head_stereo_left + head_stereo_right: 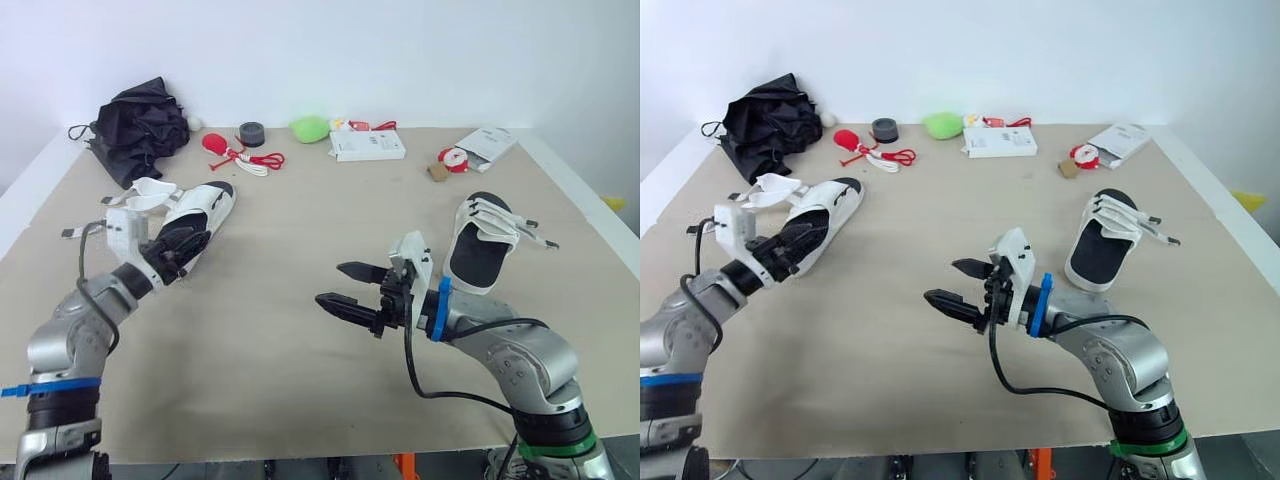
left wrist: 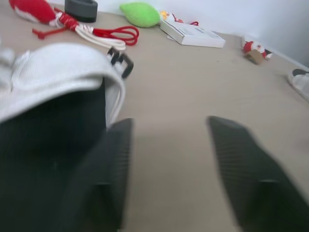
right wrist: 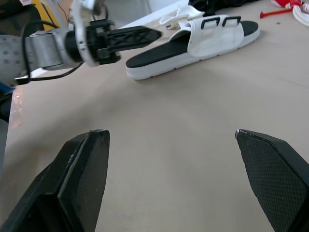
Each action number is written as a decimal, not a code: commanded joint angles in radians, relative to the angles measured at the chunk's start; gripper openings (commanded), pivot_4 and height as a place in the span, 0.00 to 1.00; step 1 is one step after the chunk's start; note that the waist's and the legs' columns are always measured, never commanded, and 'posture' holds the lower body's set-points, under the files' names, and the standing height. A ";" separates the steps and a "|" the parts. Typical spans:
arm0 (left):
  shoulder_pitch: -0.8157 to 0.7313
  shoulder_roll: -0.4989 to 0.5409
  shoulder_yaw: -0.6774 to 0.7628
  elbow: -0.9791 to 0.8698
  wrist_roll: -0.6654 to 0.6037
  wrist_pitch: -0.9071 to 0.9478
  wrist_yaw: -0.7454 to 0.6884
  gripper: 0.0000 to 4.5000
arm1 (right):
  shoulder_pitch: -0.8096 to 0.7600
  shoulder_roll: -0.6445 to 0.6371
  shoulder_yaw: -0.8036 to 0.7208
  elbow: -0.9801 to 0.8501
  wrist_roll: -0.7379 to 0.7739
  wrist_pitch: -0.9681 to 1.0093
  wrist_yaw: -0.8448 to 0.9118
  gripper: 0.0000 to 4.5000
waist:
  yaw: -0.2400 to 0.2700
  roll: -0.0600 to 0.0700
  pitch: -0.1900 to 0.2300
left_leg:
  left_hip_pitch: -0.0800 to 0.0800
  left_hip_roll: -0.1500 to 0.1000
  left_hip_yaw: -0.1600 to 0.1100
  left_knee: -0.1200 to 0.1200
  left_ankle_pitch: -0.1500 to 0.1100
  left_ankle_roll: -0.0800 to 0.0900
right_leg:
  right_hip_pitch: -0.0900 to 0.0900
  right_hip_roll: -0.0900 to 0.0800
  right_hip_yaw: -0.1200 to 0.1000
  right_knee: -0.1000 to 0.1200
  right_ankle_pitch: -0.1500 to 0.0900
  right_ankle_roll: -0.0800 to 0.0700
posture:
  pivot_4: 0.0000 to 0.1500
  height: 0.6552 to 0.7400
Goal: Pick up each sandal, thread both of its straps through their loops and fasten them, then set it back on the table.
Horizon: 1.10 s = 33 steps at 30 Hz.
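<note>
White sandal (image 1: 212, 203), judged light and floppy-strapped, is best taken at its stiffer sole by the partly open left gripper (image 2: 169, 124).

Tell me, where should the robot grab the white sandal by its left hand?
Probably the bare heel end of the white sandal, pinched across the sole's two side edges. Come in low from the robot's side, where the open left gripper points; the band and loose straps lie farther along.
</note>
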 commanded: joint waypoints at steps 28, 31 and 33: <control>-0.401 -0.112 -0.176 0.487 0.341 -0.007 0.177 0.99 | 0.010 0.036 -0.051 -0.138 0.129 -0.034 -0.086 1.00 | 0.002 -0.003 0.000 | 0.000 -0.001 0.000 0.000 0.002 0.000 | 0.000 0.002 0.000 0.000 0.002 0.001 | 1.00 1.00; -0.448 -0.124 -0.176 0.586 0.368 -0.065 0.179 0.99 | 0.013 0.031 -0.021 -0.138 0.073 -0.071 -0.084 1.00 | -0.002 -0.003 0.000 | 0.000 -0.001 0.001 0.000 0.002 0.000 | 0.000 -0.001 0.000 0.000 0.003 0.002 | 1.00 1.00; -0.456 -0.132 -0.167 0.616 0.372 -0.093 0.174 0.87 | 0.018 0.034 -0.007 -0.128 0.051 -0.086 -0.081 1.00 | -0.004 -0.003 0.000 | 0.000 -0.001 0.002 -0.001 0.002 0.000 | -0.001 -0.001 0.000 0.000 0.003 0.002 | 1.00 1.00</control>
